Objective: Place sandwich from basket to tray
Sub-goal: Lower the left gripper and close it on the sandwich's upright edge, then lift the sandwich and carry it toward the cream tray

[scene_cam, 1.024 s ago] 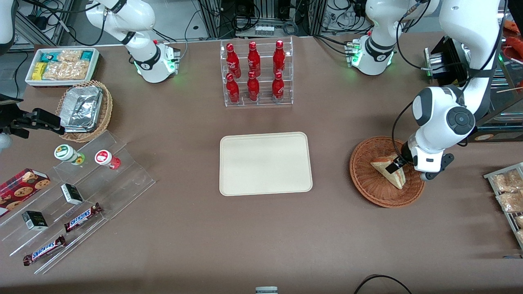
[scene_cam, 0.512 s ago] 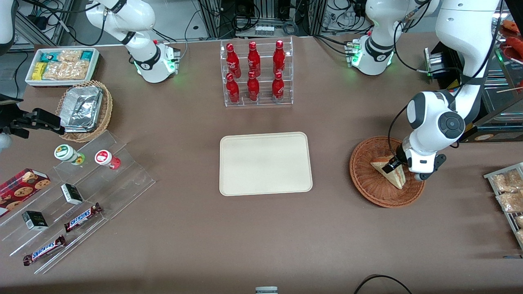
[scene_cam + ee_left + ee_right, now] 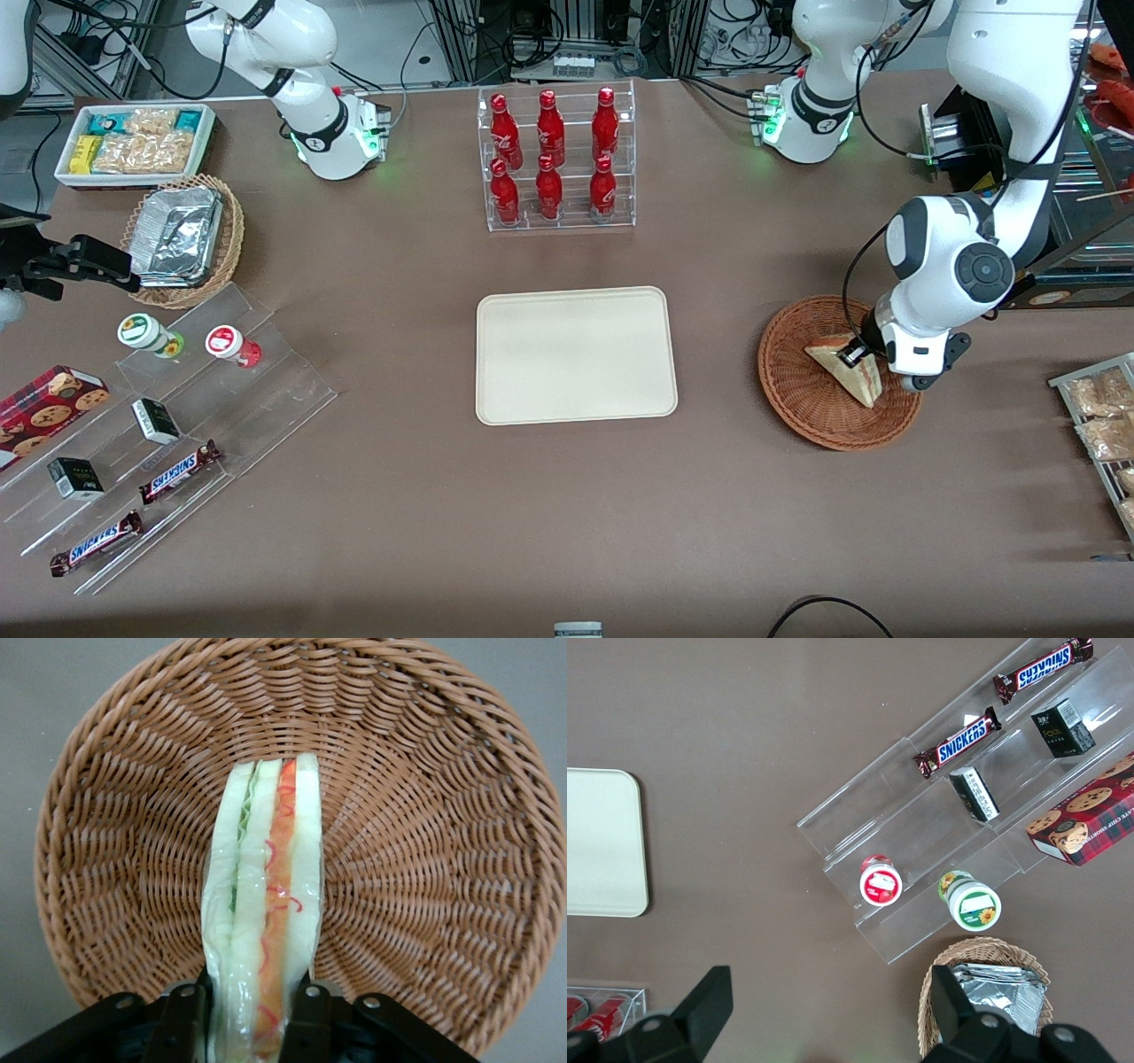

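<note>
Jaws of the left gripper (image 3: 257, 1028) are standing on either side of the sandwich (image 3: 264, 930), one black finger (image 3: 182, 1028) against each bread face at the wedge's near end, so the gripper is grasping the sandwich, although how firmly it is pressing cannot be judged. In the front view the gripper (image 3: 852, 354) is sitting low inside the basket (image 3: 797, 390), at the working arm's end of the table. The sandwich (image 3: 849, 374) is resting on the weave with no lift showing, cut side facing the wrist camera, showing green, pale and orange-red layers. Its long axis is running straight out from between the fingers toward the basket's middle, so the grip is crossing the wedge's thin dimension, which looks like the right hold for a clean upward lift. The tray (image 3: 576, 354) is lying bare at the table's centre, well apart from the basket, toward the parked arm's end; the carry will probably need to clear the basket rim first. As for readable writing, two Snickers bars (image 3: 180, 471) are lying on the clear stepped display, the name legible on both wrappers. The red bottles (image 3: 549, 133) in the clear rack are bearing white script too small to read with certainty.
</note>
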